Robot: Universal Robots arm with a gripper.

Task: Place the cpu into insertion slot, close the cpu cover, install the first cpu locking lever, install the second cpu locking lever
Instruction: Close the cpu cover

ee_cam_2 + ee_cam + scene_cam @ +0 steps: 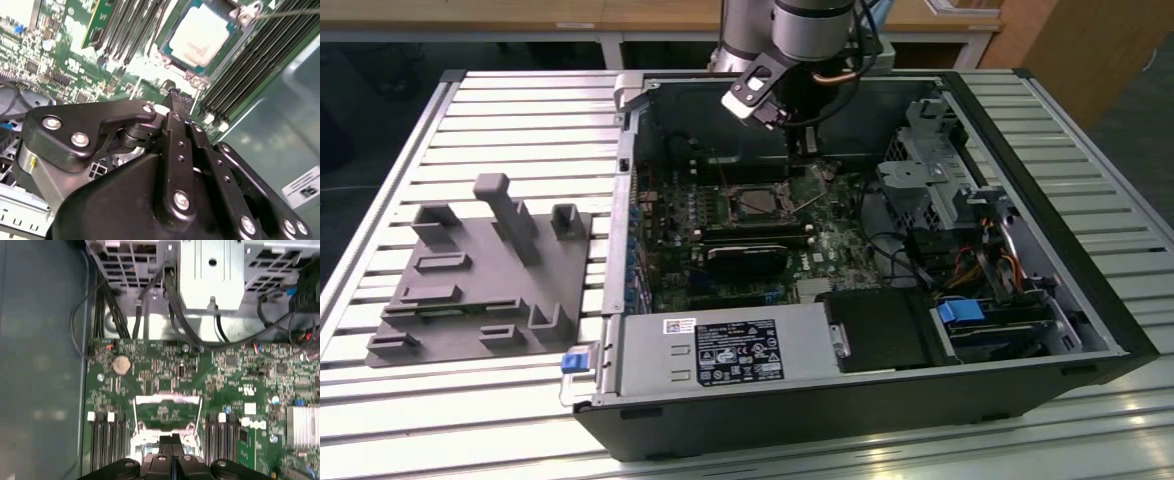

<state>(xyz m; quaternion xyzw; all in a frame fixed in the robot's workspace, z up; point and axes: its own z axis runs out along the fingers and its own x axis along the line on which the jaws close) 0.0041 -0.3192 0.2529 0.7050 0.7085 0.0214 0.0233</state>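
Poster: Chip (200,35) question: is it actually in the socket (735,204) or not?

Reply: Yep. In the second wrist view the pale square sits flat inside the socket, with a greenish edge showing round it.

Poster: Nice. What about the cover (167,399)?

Reply: The first wrist view has a thin silver frame with a square window right at the socket, just past the fingertips. Lying flat or tipped up, honestly can't tell. A thin wire lever (286,13) runs off from one corner of the socket.

Poster: And the gripper (172,440)?

Reply: It hangs just over the socket's edge. The fingers (175,135) are pressed together with nothing between them. The tips are near the chip, but I can't say whether they touch anything.

Poster: What's around it?

Reply:
- Memory slots (107,435) flank the socket on both sides.
- A dark upright card is just beyond the memory slots, on the side away from the gripper.
- The grey power supply (720,352) is beyond that, well apart from the socket.
- Everything sits in the open black case (854,412) on a slatted table (454,405).
- A grey plastic fixture (480,270) lies outside the case, well apart from the socket, toward the exterior view's left.
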